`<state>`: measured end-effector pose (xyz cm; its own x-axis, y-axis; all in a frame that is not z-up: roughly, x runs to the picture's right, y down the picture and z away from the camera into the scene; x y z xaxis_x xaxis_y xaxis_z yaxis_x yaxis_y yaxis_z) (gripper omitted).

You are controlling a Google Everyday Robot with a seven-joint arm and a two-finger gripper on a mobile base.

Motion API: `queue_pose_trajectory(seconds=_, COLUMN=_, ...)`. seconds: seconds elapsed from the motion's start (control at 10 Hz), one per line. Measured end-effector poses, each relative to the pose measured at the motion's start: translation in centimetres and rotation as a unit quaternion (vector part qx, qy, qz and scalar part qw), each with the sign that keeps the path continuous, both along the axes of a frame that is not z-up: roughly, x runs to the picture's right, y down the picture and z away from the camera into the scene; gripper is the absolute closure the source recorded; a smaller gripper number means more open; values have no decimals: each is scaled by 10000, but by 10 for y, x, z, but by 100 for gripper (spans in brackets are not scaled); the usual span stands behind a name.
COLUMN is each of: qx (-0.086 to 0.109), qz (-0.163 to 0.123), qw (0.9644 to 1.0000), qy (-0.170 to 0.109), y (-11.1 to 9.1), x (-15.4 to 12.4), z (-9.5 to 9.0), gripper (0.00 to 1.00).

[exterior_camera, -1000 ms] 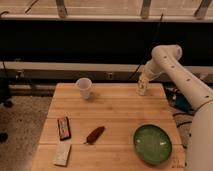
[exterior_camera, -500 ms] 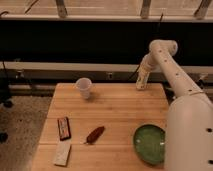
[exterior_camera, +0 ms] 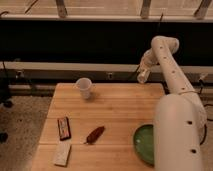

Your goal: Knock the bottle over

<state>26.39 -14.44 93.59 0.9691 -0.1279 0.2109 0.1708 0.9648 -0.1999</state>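
My gripper (exterior_camera: 142, 75) is at the far right edge of the wooden table (exterior_camera: 120, 107), at the end of the white arm that rises from the lower right and bends down from its elbow. A pale slim shape at the gripper, well above the table's back edge, may be the bottle, but I cannot tell it apart from the gripper. No bottle stands anywhere else on the table. The white paper cup (exterior_camera: 84, 88) stands upright at the far left, well apart from the gripper.
A green plate (exterior_camera: 142, 142) lies at the front right, partly behind my arm. A reddish-brown oblong snack (exterior_camera: 95, 134), a dark bar (exterior_camera: 63, 127) and a white packet (exterior_camera: 62, 153) lie at the front left. A dark wall with a rail runs behind the table.
My arm has swung nearer and fills more of the right side. The gripper has shifted slightly left along the table's back edge; the bottle, distinct in its grip a second ago, is now hard to make out.
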Motion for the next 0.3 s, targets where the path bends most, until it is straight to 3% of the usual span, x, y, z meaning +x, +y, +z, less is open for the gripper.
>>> queue_pose_trajectory(seconds=0.3, qx=-134, qz=-209, qw=9997, qy=-70, y=19, x=-30, z=-13, gripper=89)
